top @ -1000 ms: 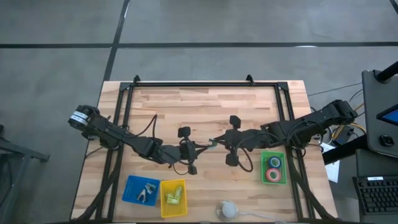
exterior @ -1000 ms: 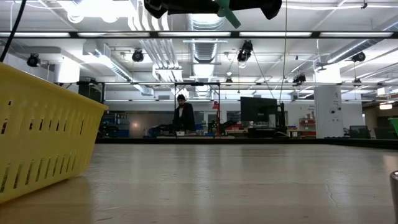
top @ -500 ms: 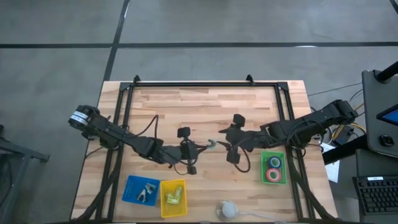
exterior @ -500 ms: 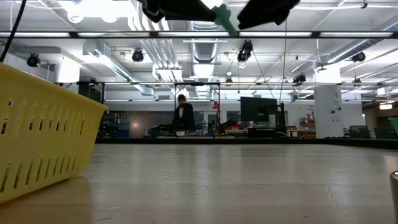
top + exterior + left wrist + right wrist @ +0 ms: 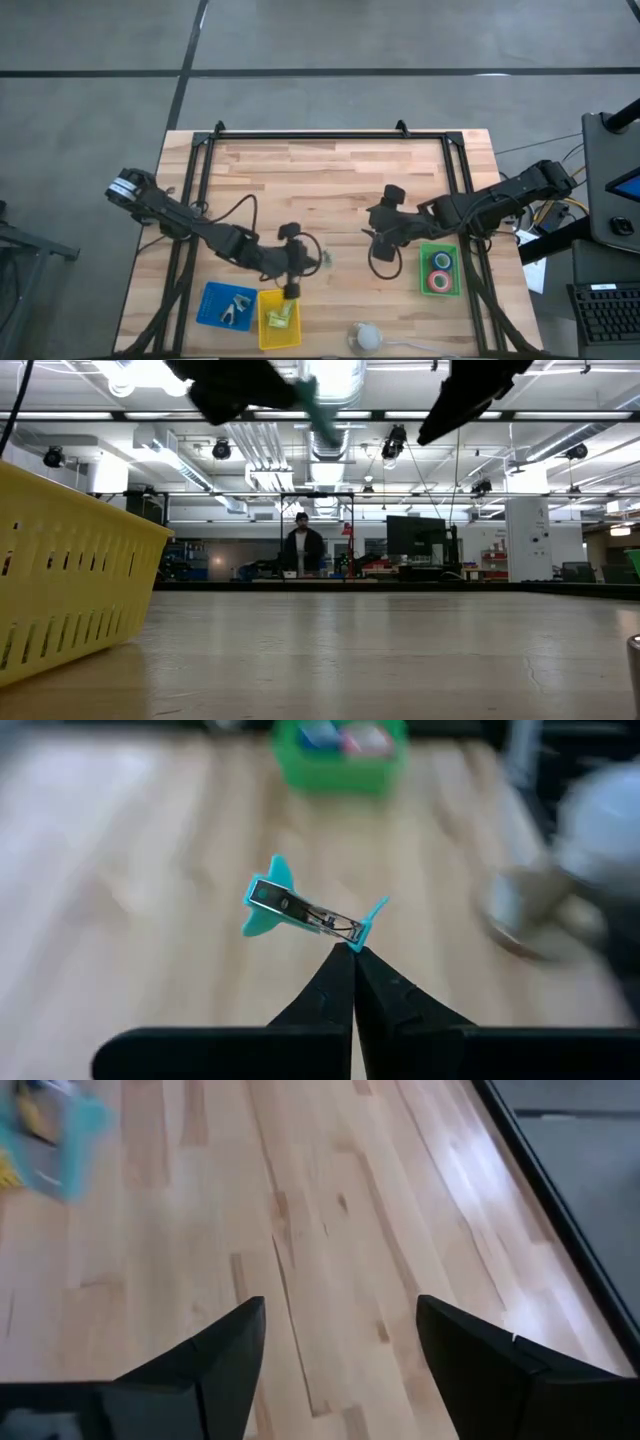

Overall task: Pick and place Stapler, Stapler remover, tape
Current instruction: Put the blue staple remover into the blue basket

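Left claw [image 5: 353,952] has carried the staple remover [image 5: 300,910] toward the yellow basket [image 5: 279,318].

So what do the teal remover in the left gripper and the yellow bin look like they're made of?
The staple remover held in the shut left gripper looks like teal plastic wings around shiny, reflective jaws, probably metal. The yellow bin looks like matte moulded plastic, judging by its even colour and the rows of slots in its wall.

High view straight down over whole counter [image 5: 330,170]. Low view at counter height, level, facing the room. Left wrist view close, looking toward green bin [image 5: 340,760], shared with high view [image 5: 438,270]. Right wrist view close, angled down on the bare boards.
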You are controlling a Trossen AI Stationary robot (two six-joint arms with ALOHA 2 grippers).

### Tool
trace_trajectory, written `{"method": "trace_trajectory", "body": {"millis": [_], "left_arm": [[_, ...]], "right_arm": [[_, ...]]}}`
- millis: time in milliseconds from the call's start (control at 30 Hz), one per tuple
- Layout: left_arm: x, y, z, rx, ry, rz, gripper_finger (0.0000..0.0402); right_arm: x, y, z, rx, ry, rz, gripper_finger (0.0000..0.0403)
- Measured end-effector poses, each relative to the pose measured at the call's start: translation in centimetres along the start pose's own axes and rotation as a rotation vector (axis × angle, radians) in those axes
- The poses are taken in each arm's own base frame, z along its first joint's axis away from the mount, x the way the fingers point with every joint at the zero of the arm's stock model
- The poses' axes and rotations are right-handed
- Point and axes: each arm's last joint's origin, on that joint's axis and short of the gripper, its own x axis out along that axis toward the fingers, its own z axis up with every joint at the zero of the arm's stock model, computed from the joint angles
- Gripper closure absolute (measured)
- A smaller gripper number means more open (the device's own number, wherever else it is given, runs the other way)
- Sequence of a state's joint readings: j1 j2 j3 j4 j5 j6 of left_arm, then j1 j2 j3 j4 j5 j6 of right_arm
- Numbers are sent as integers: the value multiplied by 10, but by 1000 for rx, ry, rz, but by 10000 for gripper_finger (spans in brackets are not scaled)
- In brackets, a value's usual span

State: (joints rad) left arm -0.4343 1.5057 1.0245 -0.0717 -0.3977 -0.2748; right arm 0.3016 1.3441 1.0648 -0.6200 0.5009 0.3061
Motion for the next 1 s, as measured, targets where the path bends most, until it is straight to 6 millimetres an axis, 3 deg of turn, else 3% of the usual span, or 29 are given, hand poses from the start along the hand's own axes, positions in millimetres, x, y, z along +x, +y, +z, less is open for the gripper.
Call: {"method": "trace_trajectory", "body": {"millis": [333,633,833,1000], "left_arm": [[-72,-29,-14,-413,303,-269,401],[-127,-45,-47,-699,599,-138,401],[-142,-52,-70,-816,757,32,398],[-136,-57,-78,-796,779,79,398]], "right_arm": [[18,0,-32,29,94,-31,148],[25,-1,-48,27,139,-48,161],[25,0,-46,18,122,-41,156],[25,0,-45,20,112,-38,151]]}}
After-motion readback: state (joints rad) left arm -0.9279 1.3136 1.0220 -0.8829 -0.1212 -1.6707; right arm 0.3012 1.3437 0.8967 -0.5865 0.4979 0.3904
